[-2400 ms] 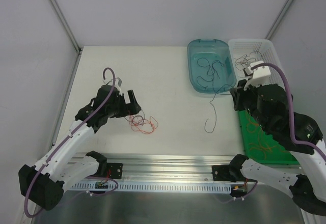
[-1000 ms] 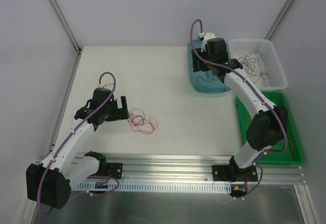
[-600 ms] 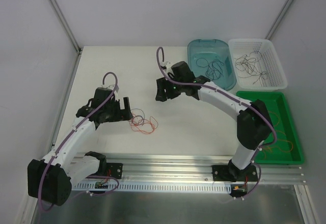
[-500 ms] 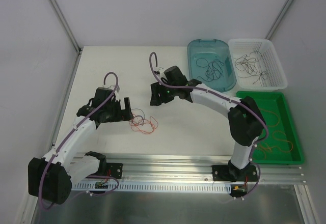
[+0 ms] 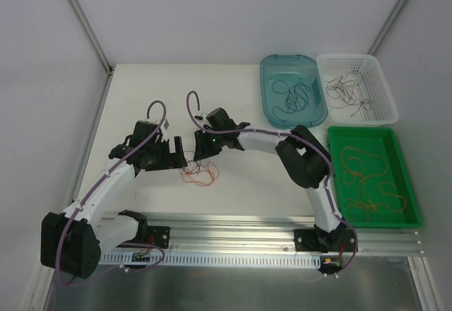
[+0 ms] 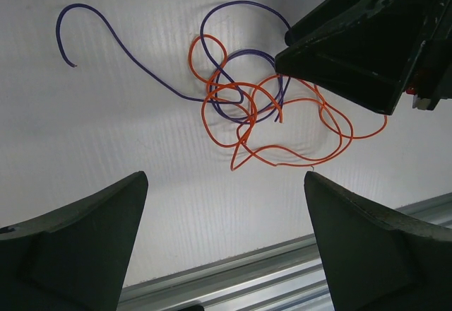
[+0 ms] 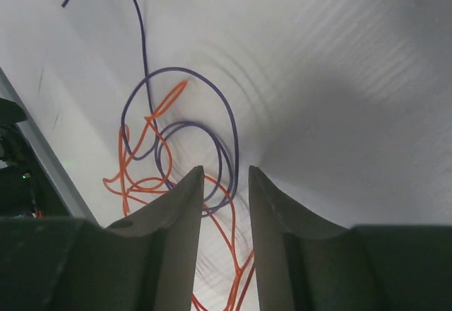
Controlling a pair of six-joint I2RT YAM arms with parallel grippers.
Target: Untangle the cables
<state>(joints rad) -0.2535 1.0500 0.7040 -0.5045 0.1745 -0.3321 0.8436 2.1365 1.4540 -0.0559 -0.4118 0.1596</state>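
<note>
Two arms reach over the white desk (image 5: 233,106), each with one tool, and three containers sit between 1 and 3 o'clock. These are a translucent teal tub (image 5: 263,85), a white lattice basket (image 5: 353,60) and a green tray (image 5: 374,140). The cables lie in four places. A loose tangle (image 5: 198,174) is on the desk at about 7 o'clock from its middle. Dark curls (image 5: 291,95) are in the tub, dark strands (image 5: 346,88) in the basket, and orange loops (image 5: 367,184) in the tray.

In the left wrist view the tangle shows one purple-blue strand (image 6: 141,63) and orange wire (image 6: 282,141). I cannot tell how many orange strands there are.

The left tool (image 6: 224,184) has its two wedge fingers spread wide. It holds nothing and hovers with the tangle at its 12 o'clock.

The right tool (image 7: 224,173) enters that view from 2 o'clock, its tip at the edge of the knot. Its own camera shows the jaws drawn close with a narrow slot between them. Purple-blue and orange loops run across that slot, but I cannot tell whether any strand is pinched.

The wires are hair-thin, glossy and springy, curled into overlapping rings. The purple-blue strand's free end trails off toward 10 o'clock. The fingers are matte, dark and tapered. The desk surface is smooth and pale.
</note>
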